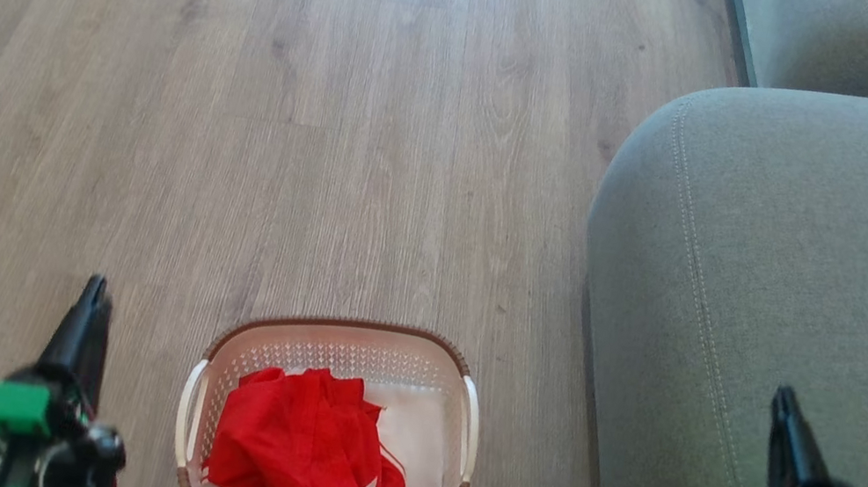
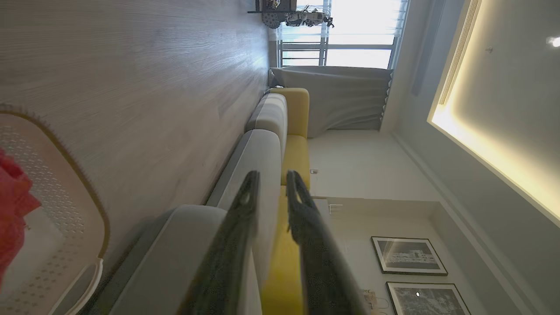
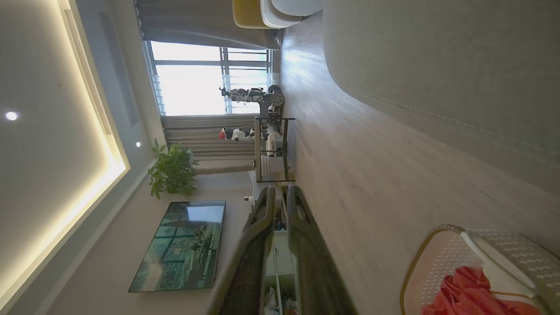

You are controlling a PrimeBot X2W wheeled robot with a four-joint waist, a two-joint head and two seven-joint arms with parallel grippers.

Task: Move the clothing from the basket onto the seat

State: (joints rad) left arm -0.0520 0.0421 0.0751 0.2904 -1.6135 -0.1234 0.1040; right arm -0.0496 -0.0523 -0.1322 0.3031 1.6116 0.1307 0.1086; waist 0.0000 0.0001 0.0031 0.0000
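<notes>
Clothing (image 1: 309, 445) sat bunched as a red heap in the basket (image 1: 343, 352) at 6 o'clock of the head view, on the wood floor (image 1: 243, 112). None of it was on the seat (image 1: 798, 254), which took up the 3 o'clock side, so the task looked unstarted. Left claw (image 1: 94, 286) hovered at 7 o'clock just beside the basket, and in its wrist view the fingers (image 2: 245, 205) stood slightly apart, gripping nothing. Right claw (image 1: 783, 401) hung at 4 o'clock over the seat edge with a narrow gap, also empty. The step in hand was likely the first reach. To do it well, spread the fingers wider and drop straight down on the heap's high middle, not the trailing hem at the rim. Pinch deep into a thick fold and stay off the white handles. Lift high so the mesh clears the rim before swinging toward 3 o'clock – a light basket may tag along.
</notes>
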